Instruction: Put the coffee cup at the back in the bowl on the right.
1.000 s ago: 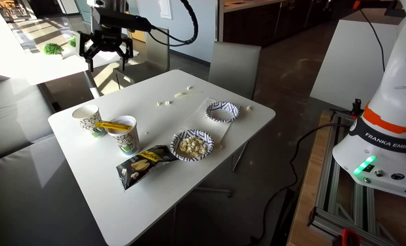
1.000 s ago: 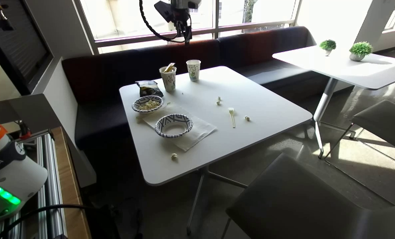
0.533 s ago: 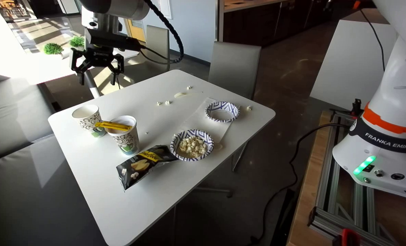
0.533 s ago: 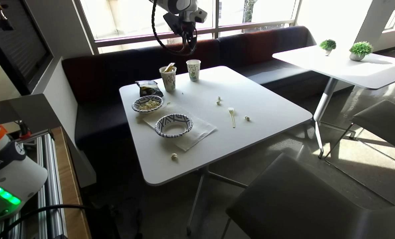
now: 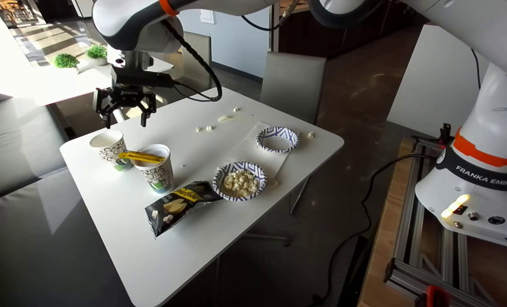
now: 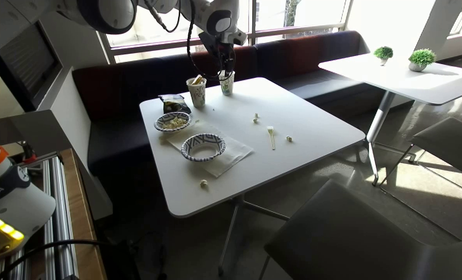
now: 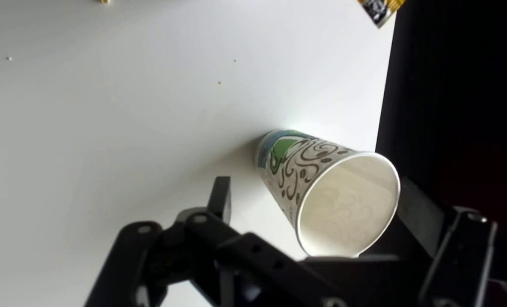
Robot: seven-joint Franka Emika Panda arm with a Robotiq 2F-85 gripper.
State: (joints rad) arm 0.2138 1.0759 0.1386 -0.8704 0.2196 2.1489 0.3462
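Observation:
The coffee cup (image 5: 113, 154) is pale with brown swirls and a green patch, and stands upright near the far corner of the table. It also shows in an exterior view (image 6: 227, 86), partly behind the gripper, and in the wrist view (image 7: 298, 164) with its open mouth toward the camera. The bowl (image 5: 277, 144), white with a grey-blue pattern and fluted rim, stands empty on a napkin; it also shows in an exterior view (image 6: 203, 151). My gripper (image 5: 125, 121) is open and empty, just above the cup. In the wrist view its fingers (image 7: 321, 204) stand apart on either side of the cup's mouth.
A similar cup (image 5: 157, 175) with a yellow packet stands close to the coffee cup. A black snack bag (image 5: 181, 207) and a popcorn-filled bowl (image 5: 239, 183) lie nearer the robot. A fork (image 6: 271, 137), loose popcorn (image 6: 255, 120) and a napkin (image 6: 231, 155) are on the table (image 6: 312, 128).
My gripper has come down from high above the table to just over the coffee cup, staying open. The lights on the robot's base went from green to yellow. The cups and bowls have not moved.

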